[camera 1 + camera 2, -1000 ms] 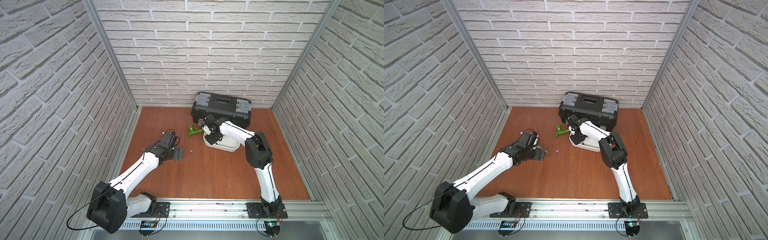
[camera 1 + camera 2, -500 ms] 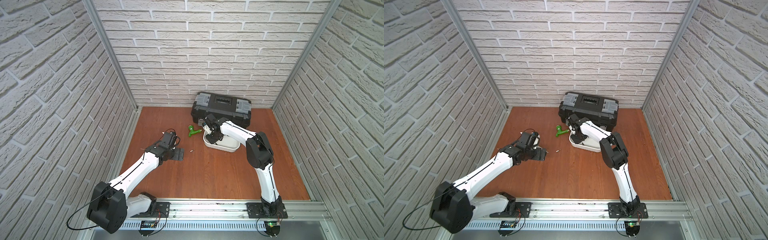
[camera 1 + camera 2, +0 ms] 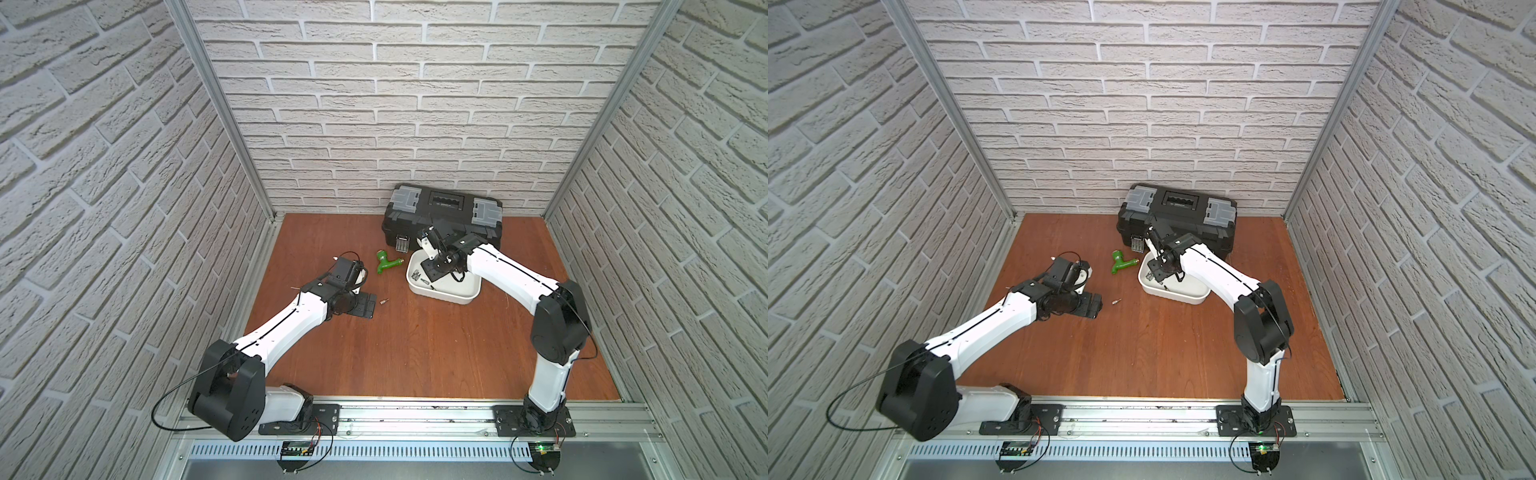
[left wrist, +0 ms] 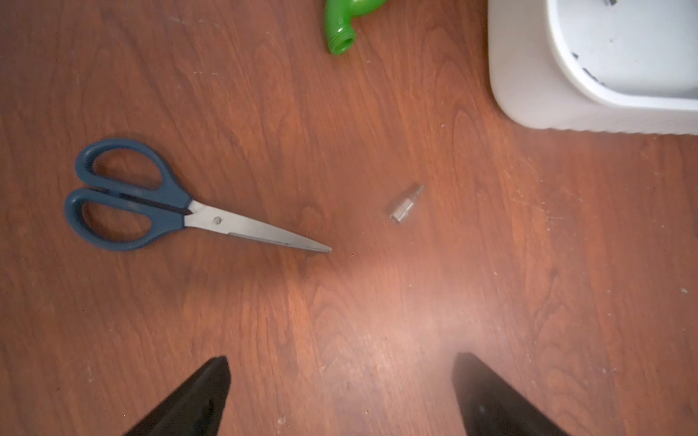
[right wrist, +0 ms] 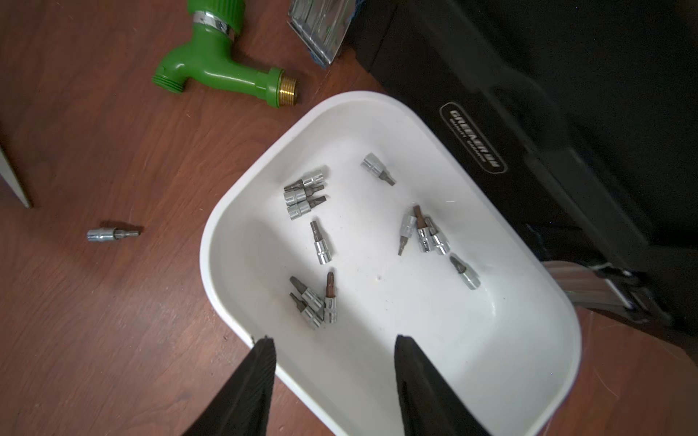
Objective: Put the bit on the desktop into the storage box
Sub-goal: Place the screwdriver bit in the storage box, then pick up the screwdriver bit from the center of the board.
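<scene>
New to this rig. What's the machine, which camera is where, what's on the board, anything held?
Two robot arms stand on a rail at the front edge of a wood-grain desktop, each ending in a two-finger gripper. Both top views look down on the whole scene; the other two pictures come from a camera on each wrist. On the board: a black toolbox, a green tap fitting, blue-handled scissors, a white storage box with several bits in it, and one loose bit. The left gripper is open above the board near that bit; the right gripper is open over the box. Neither holds anything.
</scene>
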### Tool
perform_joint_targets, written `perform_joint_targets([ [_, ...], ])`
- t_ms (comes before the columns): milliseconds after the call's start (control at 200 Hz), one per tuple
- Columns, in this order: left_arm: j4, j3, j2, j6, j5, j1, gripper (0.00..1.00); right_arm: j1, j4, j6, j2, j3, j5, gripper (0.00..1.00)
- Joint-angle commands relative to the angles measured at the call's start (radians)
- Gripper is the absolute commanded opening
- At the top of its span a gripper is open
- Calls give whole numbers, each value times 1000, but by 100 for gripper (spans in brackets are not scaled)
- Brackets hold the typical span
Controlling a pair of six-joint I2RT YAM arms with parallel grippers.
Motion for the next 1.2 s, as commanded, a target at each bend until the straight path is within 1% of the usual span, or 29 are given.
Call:
perform_joint_targets([
  [0, 4, 58, 55, 44, -8, -28, 96, 5, 86, 50, -113, -61, 41, 61],
  [195, -48, 163, 176, 73, -63, -73, 94, -2, 162, 104, -296, -206, 111, 70],
  [315, -77, 219, 240, 94, -72, -85, 94, -12, 200, 131, -418, -293, 139, 77],
  [520, -98, 287, 337, 115, -65, -90, 89, -45, 270, 194, -628, -460, 195, 99],
  [615, -96, 313, 381, 124, -49, -90, 86, -68, 298, 215, -711, -529, 217, 98],
  [710, -102, 342, 424, 132, -34, -89, 82, -96, 312, 235, -781, -582, 211, 98],
  [880, -117, 393, 493, 141, -21, -90, 75, -129, 308, 243, -874, -641, 221, 98],
  [1030, -121, 417, 529, 145, 0, -92, 68, -152, 291, 236, -914, -658, 239, 98],
  [1130, -120, 427, 553, 145, 12, -93, 62, -161, 283, 234, -918, -663, 248, 98],
  [1195, -122, 432, 567, 142, 17, -94, 60, -166, 281, 235, -915, -663, 248, 98],
])
